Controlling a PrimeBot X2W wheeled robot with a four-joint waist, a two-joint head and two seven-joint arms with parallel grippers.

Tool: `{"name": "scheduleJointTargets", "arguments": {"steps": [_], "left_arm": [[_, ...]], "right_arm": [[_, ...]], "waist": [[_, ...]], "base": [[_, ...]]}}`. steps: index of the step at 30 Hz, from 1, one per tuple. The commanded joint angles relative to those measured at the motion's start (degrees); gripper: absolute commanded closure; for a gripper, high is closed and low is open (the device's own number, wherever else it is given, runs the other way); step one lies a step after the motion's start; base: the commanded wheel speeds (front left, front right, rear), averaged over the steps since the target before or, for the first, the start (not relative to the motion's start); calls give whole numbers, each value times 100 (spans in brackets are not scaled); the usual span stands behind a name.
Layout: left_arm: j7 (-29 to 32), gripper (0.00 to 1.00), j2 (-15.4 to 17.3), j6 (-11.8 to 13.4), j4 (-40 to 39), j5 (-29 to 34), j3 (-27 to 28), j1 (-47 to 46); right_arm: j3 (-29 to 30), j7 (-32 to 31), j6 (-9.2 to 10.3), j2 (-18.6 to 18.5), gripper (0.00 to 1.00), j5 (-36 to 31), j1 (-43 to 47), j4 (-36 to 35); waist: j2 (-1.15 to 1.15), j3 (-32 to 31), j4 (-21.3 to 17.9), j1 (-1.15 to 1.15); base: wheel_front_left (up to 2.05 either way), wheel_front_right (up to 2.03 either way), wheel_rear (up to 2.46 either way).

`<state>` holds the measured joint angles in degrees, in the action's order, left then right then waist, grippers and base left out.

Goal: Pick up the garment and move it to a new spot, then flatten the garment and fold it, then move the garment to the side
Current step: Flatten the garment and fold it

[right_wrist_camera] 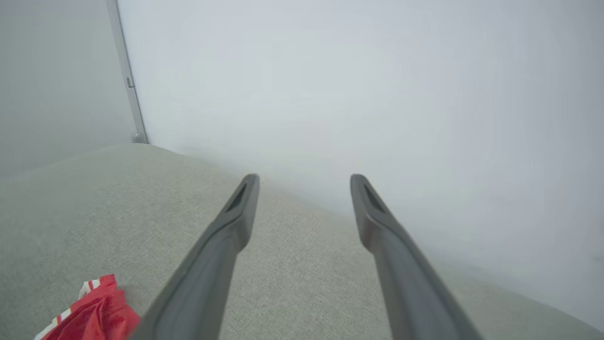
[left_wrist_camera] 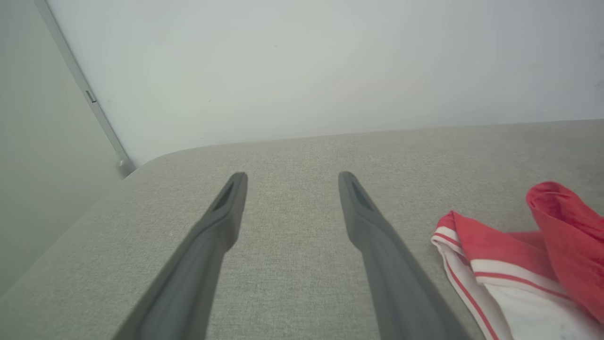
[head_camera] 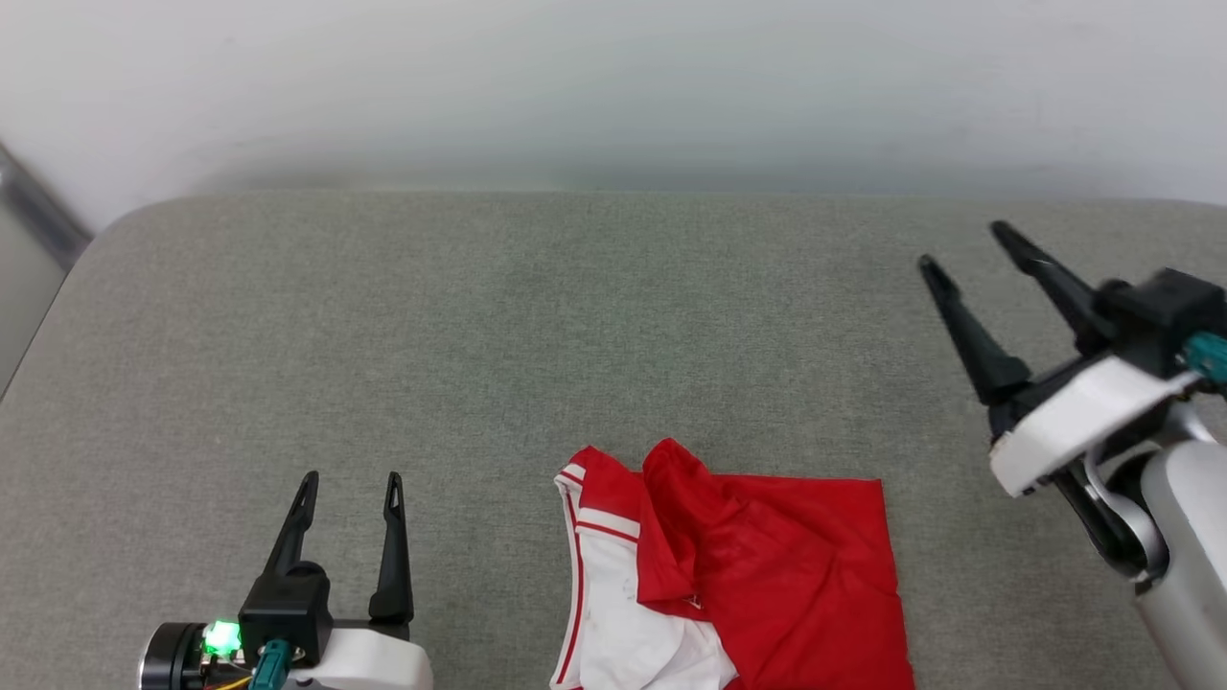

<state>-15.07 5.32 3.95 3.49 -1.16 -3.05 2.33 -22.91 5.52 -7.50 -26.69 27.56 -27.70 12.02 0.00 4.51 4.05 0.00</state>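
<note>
Head view: the soft red jersey with white striped-trim sleeves (head_camera: 767, 575) lies bunched at the near middle of the grey fabric-covered surface (head_camera: 575, 335). Left gripper (head_camera: 350, 479), near left, and right gripper (head_camera: 961, 244), far right, stand off it — both spread apart, empty. Flattening looks next: pinch opposite edges low, draw outward evenly.

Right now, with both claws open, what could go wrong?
1. The garment lies bunched with a raised fold; the left claw or right claw pinching there might catch several layers.
2. Its near part runs past the head view's edge, so hidden fabric could snag or drag.
</note>
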Motion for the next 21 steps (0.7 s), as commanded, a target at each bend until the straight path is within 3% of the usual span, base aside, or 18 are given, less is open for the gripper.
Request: {"name": "scheduleJointTargets", "arguments": {"steps": [1,9,21], "left_arm": [[-12,0,27,-10,-15,39,27,85],[-12,0,31,-28,-41,34,70,191],[-12,0,2,-72,-88,14,107,304]], "right_arm": [[155,135,2,87,0,-137,162,33],[1701,889,2,1014,0,-1260,1330,-186],[2544,963,2,2058,0,-1820,2787,-785]], "waist": [[0,-31,-30,0],[0,-108,-96,0],[0,-208,-118,0]], "base": [[0,0,0],[0,0,0],[0,0,0]]}}
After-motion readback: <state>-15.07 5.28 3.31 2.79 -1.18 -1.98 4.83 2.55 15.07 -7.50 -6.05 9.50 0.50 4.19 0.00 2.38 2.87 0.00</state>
